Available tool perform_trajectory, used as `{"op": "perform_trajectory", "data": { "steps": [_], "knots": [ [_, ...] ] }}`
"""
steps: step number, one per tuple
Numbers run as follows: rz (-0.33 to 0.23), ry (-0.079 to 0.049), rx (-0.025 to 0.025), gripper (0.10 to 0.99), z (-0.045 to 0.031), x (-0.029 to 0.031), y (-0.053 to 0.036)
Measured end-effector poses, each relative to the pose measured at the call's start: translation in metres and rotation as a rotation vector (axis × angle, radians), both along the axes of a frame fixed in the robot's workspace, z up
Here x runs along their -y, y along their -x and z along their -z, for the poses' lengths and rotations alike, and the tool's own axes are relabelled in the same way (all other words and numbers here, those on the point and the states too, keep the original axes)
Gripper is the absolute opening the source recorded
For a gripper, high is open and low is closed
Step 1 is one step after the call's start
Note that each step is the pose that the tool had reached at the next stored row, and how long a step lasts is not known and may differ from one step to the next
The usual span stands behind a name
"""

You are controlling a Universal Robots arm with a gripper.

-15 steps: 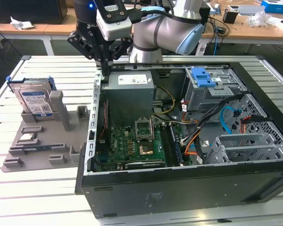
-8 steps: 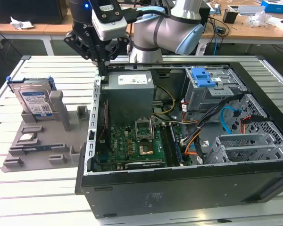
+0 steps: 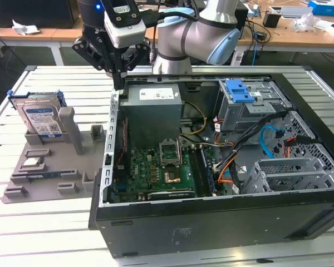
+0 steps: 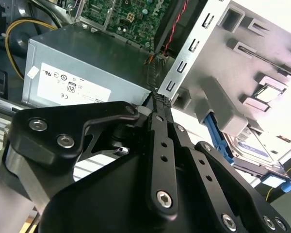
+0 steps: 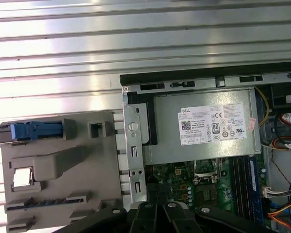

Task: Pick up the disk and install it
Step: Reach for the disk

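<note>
Much of the flat silver-grey disk in its bright blue plastic frame (image 3: 42, 119) is being hidden. In the exterior view its lower part is sitting behind a wall of the pale grey plastic holder tray (image 3: 50, 172). In the second wrist view the disk (image 4: 252, 150) is peeking out past the tool's black links. In the first wrist view it is showing edge-on as a blue strip (image 5: 34, 131) that the picture's border is cutting off.

The disk is standing on edge in the tray, on the slatted metal surface (image 3: 44, 233), at the exterior view's left of the open black computer case (image 3: 211, 222). Its white-and-blue labelled face is turning towards the exterior camera and leaning slightly back, and its upper edge is running along the slats. With the lower part sunk in the tray, I cannot tell whether the long axis is upright or level.

The black two-fingered tool (image 3: 120, 83) is hanging above the case's rear corner, beside the grey metal power supply box (image 3: 153, 103), well apart from the disk. In the second wrist view its fingers are meeting at the tip (image 4: 158, 97), pressed together and gripping nothing.
</note>
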State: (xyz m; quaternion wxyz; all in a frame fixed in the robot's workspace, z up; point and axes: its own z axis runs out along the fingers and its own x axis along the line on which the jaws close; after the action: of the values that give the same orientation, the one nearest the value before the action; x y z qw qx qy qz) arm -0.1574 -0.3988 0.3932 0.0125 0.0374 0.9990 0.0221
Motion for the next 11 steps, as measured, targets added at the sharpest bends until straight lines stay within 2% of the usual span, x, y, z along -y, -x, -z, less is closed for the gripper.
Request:
{"op": "perform_trajectory", "data": {
  "steps": [11],
  "knots": [
    [0.000,0.000,-0.0001,0.106,-0.0001,0.0000,0.0086]
  ]
}}
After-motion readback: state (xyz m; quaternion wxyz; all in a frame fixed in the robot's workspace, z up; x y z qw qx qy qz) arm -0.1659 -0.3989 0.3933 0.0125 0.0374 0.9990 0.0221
